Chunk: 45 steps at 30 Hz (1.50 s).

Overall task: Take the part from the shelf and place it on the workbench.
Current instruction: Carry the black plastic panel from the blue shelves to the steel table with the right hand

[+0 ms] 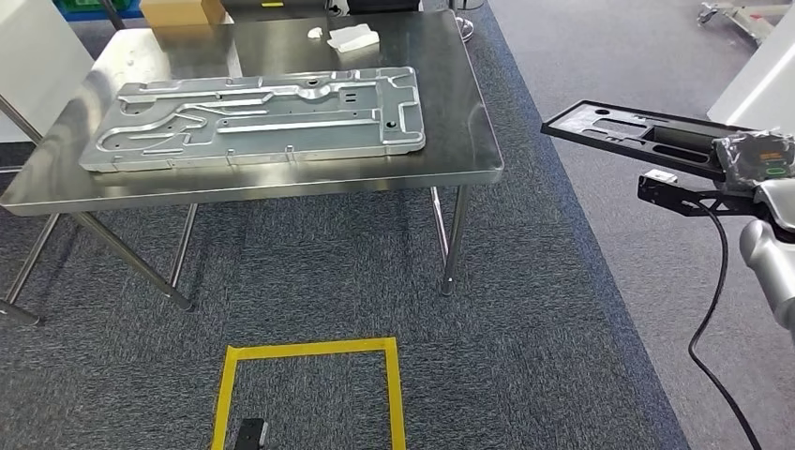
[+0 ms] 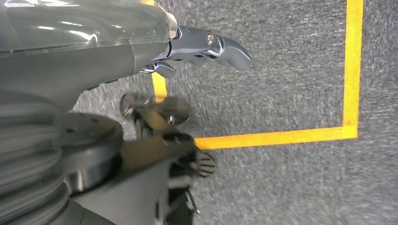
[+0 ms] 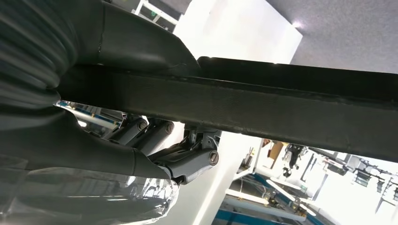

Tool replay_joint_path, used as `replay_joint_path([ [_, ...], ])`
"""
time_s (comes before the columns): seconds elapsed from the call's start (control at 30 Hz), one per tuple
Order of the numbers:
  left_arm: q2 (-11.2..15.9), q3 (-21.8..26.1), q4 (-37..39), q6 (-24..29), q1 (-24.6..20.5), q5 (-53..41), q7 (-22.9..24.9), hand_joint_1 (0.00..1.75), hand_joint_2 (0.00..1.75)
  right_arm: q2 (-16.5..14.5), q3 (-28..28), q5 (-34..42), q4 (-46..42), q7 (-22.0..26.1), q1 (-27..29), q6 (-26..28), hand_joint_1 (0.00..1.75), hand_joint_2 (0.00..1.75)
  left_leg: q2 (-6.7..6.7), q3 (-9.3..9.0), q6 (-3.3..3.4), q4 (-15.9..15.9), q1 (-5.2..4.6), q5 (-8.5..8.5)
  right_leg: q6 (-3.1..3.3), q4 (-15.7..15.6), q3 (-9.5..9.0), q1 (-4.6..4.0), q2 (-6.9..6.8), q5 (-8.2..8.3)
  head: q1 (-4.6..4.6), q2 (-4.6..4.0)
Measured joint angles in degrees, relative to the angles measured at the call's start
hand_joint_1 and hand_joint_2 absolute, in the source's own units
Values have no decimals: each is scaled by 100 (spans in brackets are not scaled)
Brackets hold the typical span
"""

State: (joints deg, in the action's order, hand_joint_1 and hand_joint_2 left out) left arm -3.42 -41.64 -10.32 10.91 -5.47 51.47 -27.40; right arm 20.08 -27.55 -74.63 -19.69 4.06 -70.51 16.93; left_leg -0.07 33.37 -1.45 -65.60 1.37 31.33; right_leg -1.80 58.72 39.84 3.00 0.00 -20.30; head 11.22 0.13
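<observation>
Part: flat black moulded panel, long and narrow, with a raised rim, recessed pockets and cut-out slots on its upper face; matte finish. Held roughly level in the air at the robot's right side, off the tabletop and well apart from its near right corner, above the grey floor.

Right hand: closed on the part; in the right wrist view the thumb lies on one face of the dark edge and the darker fingers curl against the other.

Left hand: hangs above the carpet, fingers bent loosely, holding nothing.

Tabletop: stainless steel, on slim metal legs. Carries a large pressed sheet-metal panel, silver-grey, ribbed and perforated, lying flat across most of it; a cardboard box at the far edge; white crumpled wrapping nearby.

Floor: dark carpet with a yellow tape rectangle.
</observation>
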Motion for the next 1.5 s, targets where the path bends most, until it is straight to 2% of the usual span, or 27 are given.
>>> replay_joint_path([
  [0.03, 0, 22, 0, -20, -2, 39, -6, 0, 175, 11, -1, 10, -2, 10, -2, 2, 175, 175, 9, -83, 7, 302, -5, -108, -37, 6, -19, 10, -2, -2, 1, 0],
  [0.07, -1, 45, 0, -13, -7, 75, -10, 0, 175, 26, -3, 22, -5, 20, -4, 4, 175, 175, 19, -130, 38, 481, -20, -132, -82, 6, -30, 10, -2, 1, 1, 1],
  [0.13, -1, 98, 0, 76, -2, 115, -87, 0, 175, 65, -8, 73, -20, 63, 3, 14, 175, 175, 32, -106, 148, 545, -62, -102, -187, -4, -34, -5, 1, 13, 2, 1],
  [0.2, 2, 149, 0, 93, 13, 139, -332, 0, 175, 149, -13, 168, -52, 128, 41, 51, 175, 175, 22, -127, 276, 572, -62, -282, -269, -1, -44, -3, -4, -8, 1, 1],
  [0.23, 5, 173, 0, 38, 17, 163, -491, 0, 175, 203, -14, 215, -69, 157, 62, 81, 175, 175, 14, -139, 330, 595, -63, -330, -280, 88, -11, 1, -8, -83, 0, 1],
  [0.27, 7, 204, 0, -44, 21, 195, -661, 0, 175, 262, -15, 254, -84, 178, 81, 116, 175, 175, 8, -144, 379, 621, -68, -374, -274, 300, 83, -4, -9, -225, -1, 0],
  [0.33, 7, 278, 0, -184, 51, 274, -887, 0, 175, 340, -19, 290, -102, 209, 125, 180, 175, 175, 1, -122, 439, 632, -116, -402, -238, 1040, 424, -54, -6, -620, 0, 0],
  [0.37, 5, 314, 0, -209, 77, 302, -937, 0, 175, 362, -29, 301, -108, 233, 161, 198, 175, 175, 1, -115, 458, 631, -146, -401, -221, 1394, 589, -86, -3, -758, 0, 0],
  [0.4, 4, 345, 0, -214, 102, 322, -950, 0, 175, 378, -47, 315, -115, 269, 205, 205, 175, 175, 2, -116, 475, 631, -175, -394, -199, 1592, 676, -117, -2, -800, 0, 0],
  [0.43, 4, 375, 0, -205, 120, 333, -946, 0, 175, 393, -70, 334, -125, 314, 251, 197, 175, 175, 0, -123, 493, 629, -203, -384, -166, 1564, 652, -144, -2, -732, 0, 0],
  [0.47, 4, 402, 0, -198, 131, 332, -944, 0, 175, 416, -95, 366, -142, 364, 289, 181, 175, 175, -4, -136, 507, 628, -230, -371, -119, 1310, 518, -172, -1, -574, -1, 0],
  [0.5, 4, 422, 0, -203, 134, 327, -946, 0, 175, 445, -116, 407, -167, 414, 313, 164, 175, 175, -11, -149, 519, 627, -253, -354, -58, 925, 327, -204, 0, -398, -1, 0],
  [0.57, -2, 437, 0, -226, 129, 314, -955, 0, 175, 521, -147, 517, -238, 497, 330, 144, 175, 175, -34, -147, 514, 620, -308, -321, 42, 290, 7, -254, -14, -203, -1, 0],
  [0.63, -8, 437, 0, -246, 130, 308, -942, 0, 175, 597, -168, 626, -304, 546, 364, 141, 175, 175, -49, -139, 493, 615, -328, -308, 63, 104, -86, -272, -31, -201, 1, 1],
  [0.77, -11, 437, 0, -242, 125, 308, -894, 0, 175, 675, -208, 776, -351, 555, 463, 90, 175, 175, -40, -169, 474, 679, -303, -299, 59, 45, -109, -272, -23, -199, -2, 1],
  [1.0, -8, 442, 0, -239, 112, 324, -887, 0, 175, 615, -287, 844, -357, 525, 510, 8, 175, 175, -30, -189, 465, 727, -312, -291, 72, 36, -118, -263, -12, -214, -2, 0],
  [1.23, -8, 488, 0, -255, 97, 322, -911, 0, 175, 553, -421, 846, -387, 514, 527, 318, 175, 175, -30, -204, 451, 731, -312, -302, 78, 36, -127, -263, -13, -210, -2, 0],
  [1.5, -8, 495, 0, -290, 72, 322, -878, 0, 175, 551, -503, 867, -409, 407, 580, 288, 175, 175, -30, -201, 462, 710, -341, -297, 61, 27, -130, -233, -14, -200, -2, 0],
])
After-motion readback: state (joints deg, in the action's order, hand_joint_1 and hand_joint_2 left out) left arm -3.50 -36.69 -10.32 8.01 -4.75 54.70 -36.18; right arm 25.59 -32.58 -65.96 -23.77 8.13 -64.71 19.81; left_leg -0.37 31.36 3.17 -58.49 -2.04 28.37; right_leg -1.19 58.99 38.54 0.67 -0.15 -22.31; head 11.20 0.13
